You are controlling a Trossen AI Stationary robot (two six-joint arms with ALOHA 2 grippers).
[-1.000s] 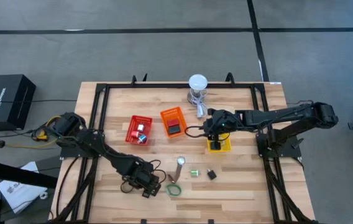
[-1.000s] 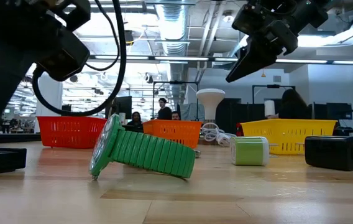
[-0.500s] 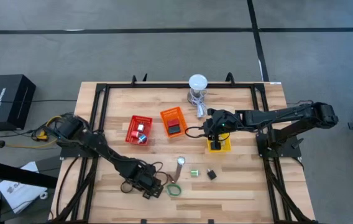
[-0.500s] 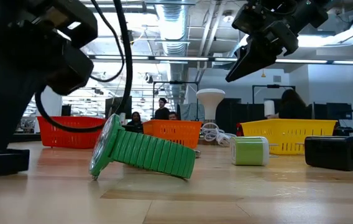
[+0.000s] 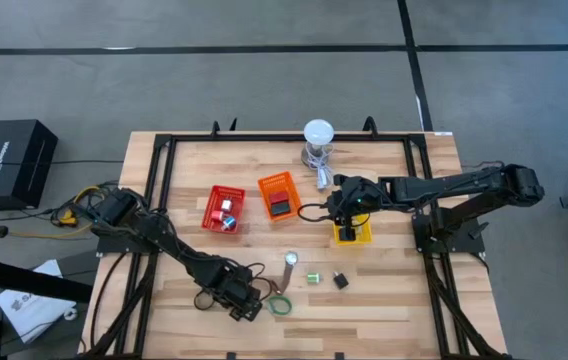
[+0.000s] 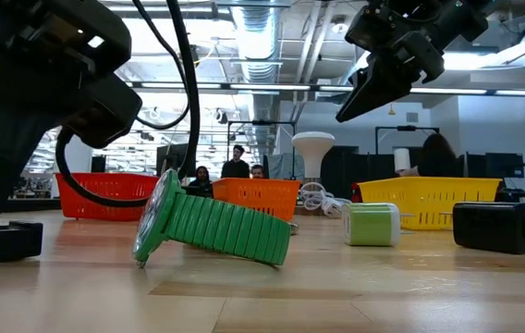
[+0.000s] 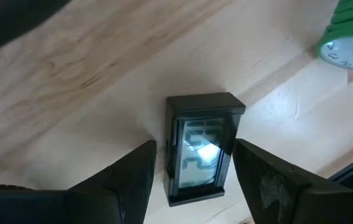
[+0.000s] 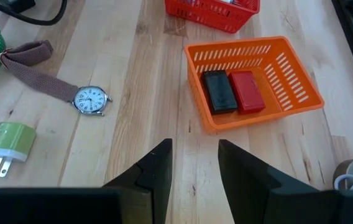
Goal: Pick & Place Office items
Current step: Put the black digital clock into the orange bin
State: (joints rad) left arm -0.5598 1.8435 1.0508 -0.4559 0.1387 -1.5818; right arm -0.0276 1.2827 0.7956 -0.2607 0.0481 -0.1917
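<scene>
My left gripper (image 5: pixel 245 306) is open near the table's front edge, pointing steeply down. Its two fingers stand on either side of a small black display block (image 7: pixel 200 148) that lies flat on the wood; I see no touch. A green-banded watch (image 5: pixel 280 304) rests just to its right, propped on its band (image 6: pixel 225 229). Farther right lie a brown-strap watch (image 8: pixel 89 99), a green plug (image 5: pixel 314 278) and a black block (image 5: pixel 340 281). My right gripper (image 5: pixel 345 208) hovers open and empty above the yellow basket (image 5: pixel 354 236).
A red basket (image 5: pixel 224 208) and an orange basket (image 8: pixel 254 78) holding a black and a red block stand mid-table. A white-domed lamp (image 5: pixel 318 133) with a cable is at the far edge. People show in the room behind the table.
My left gripper has sunk toward the black display block near the front edge, staying open. The right arm has kept still.
</scene>
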